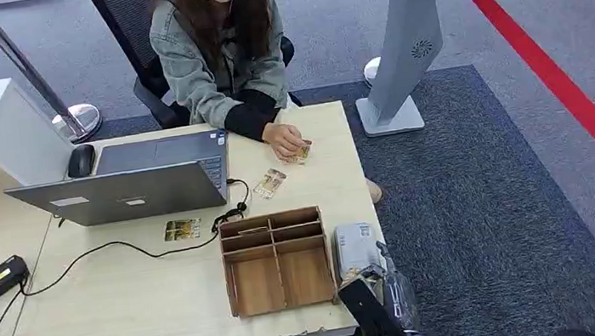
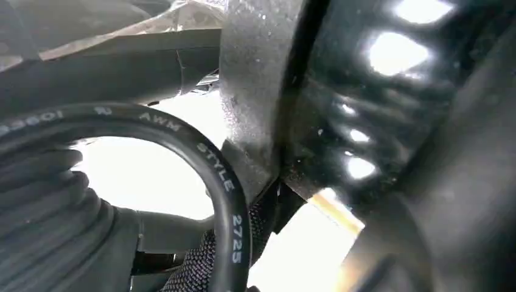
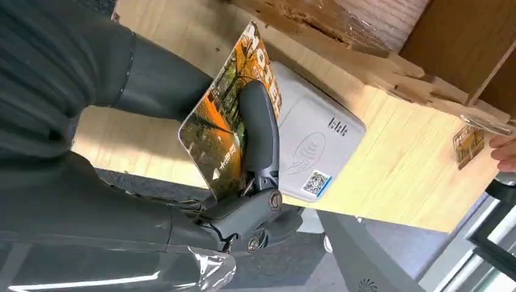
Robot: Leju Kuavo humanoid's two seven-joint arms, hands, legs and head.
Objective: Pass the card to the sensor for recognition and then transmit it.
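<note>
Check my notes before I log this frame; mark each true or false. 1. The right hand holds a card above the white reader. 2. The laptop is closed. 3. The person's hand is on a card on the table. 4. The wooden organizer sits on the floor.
1. True: the right hand grips the card over the white reader.
2. False: the laptop is open, its screen raised.
3. True: the person's hand rests on a card at the table's far edge.
4. False: the wooden organizer stands on the table, beside the reader.
</note>
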